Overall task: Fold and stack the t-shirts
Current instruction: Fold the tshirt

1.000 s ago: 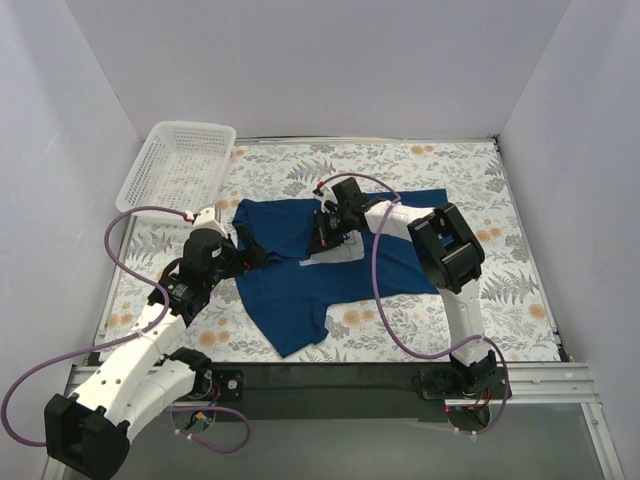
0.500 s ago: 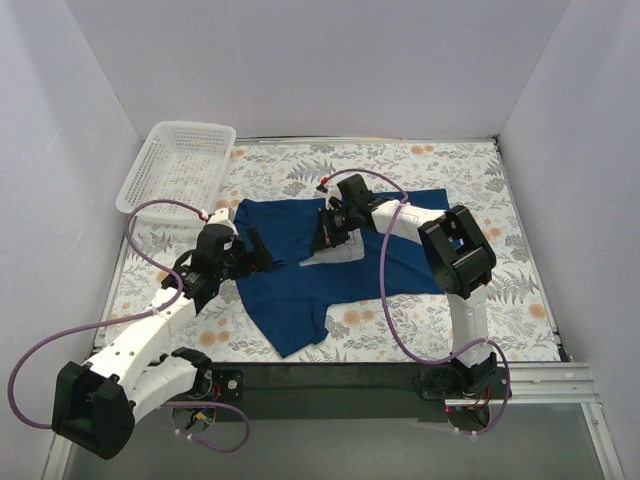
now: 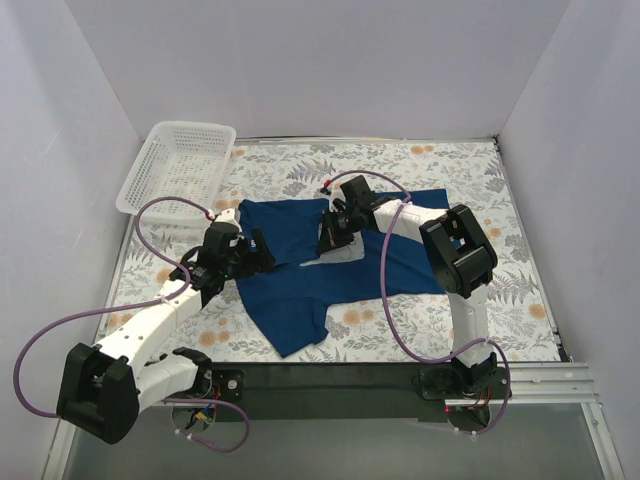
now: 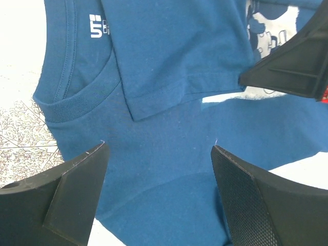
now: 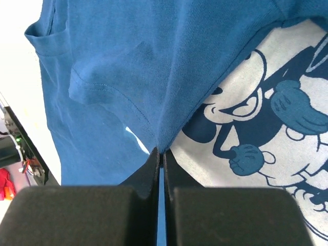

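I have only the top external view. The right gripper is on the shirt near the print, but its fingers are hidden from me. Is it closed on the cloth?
Observer: Yes. In the right wrist view the right gripper is shut, and a raised fold of the navy t-shirt is pinched between its jaws, right at the edge of the grey cartoon print.
Operator: And on the left side, is anything held?
Observer: No. In the left wrist view the left gripper is open over flat cloth just below the collar, with nothing between its jaws. It is not touching the cloth.
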Controlling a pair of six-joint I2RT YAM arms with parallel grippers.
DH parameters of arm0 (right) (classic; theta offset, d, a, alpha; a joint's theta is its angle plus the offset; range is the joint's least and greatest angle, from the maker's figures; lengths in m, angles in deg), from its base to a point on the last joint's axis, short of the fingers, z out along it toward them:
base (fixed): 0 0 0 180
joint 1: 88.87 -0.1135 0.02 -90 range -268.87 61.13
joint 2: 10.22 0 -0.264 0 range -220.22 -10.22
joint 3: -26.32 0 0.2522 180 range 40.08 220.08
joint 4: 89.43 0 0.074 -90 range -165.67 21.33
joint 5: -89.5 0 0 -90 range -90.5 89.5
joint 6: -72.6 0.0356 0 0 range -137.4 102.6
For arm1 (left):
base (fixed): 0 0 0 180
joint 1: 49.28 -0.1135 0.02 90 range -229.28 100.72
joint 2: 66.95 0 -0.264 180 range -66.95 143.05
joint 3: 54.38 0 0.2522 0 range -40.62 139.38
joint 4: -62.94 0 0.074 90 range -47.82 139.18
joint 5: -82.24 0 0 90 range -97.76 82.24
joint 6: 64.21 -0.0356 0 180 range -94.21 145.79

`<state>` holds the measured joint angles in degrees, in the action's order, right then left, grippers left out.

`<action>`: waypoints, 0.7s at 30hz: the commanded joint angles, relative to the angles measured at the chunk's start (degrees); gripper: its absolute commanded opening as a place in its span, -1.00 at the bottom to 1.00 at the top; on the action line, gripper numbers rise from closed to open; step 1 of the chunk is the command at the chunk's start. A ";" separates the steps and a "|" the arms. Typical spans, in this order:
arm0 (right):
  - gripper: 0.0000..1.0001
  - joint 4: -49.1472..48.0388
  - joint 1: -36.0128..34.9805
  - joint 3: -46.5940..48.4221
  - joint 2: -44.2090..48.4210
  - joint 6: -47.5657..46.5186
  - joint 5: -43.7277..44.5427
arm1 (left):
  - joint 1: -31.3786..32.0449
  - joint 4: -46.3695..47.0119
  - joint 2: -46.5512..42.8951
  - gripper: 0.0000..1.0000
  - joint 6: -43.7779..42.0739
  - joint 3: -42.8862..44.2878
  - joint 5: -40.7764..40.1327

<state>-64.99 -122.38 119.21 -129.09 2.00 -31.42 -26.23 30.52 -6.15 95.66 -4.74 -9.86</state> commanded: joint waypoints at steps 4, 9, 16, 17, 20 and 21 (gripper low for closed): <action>-0.54 3.03 0.21 1.81 0.66 -4.01 -1.16 | -0.20 3.18 2.31 0.48 -1.22 2.35 -1.49; 0.14 8.39 2.74 5.68 3.98 -21.36 -3.71 | -0.90 6.43 7.83 0.49 -0.53 7.79 -6.50; 0.28 8.57 17.41 -5.12 20.42 -39.59 -13.44 | -8.36 6.88 28.13 0.26 5.18 22.64 -6.42; 0.28 8.14 22.48 -7.39 21.48 -40.13 -14.16 | -9.59 6.44 32.41 0.25 5.71 25.44 -6.33; 0.28 7.08 32.59 -8.56 23.42 -41.81 -16.10 | -11.01 5.82 38.58 0.21 5.55 30.98 -6.94; 0.27 6.90 35.34 -8.30 22.98 -41.81 -16.02 | -11.18 5.82 40.00 0.20 5.20 32.14 -7.38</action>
<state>-57.99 -93.99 112.46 -105.85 -34.35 -44.12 -36.66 37.19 31.44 100.03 23.19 -15.09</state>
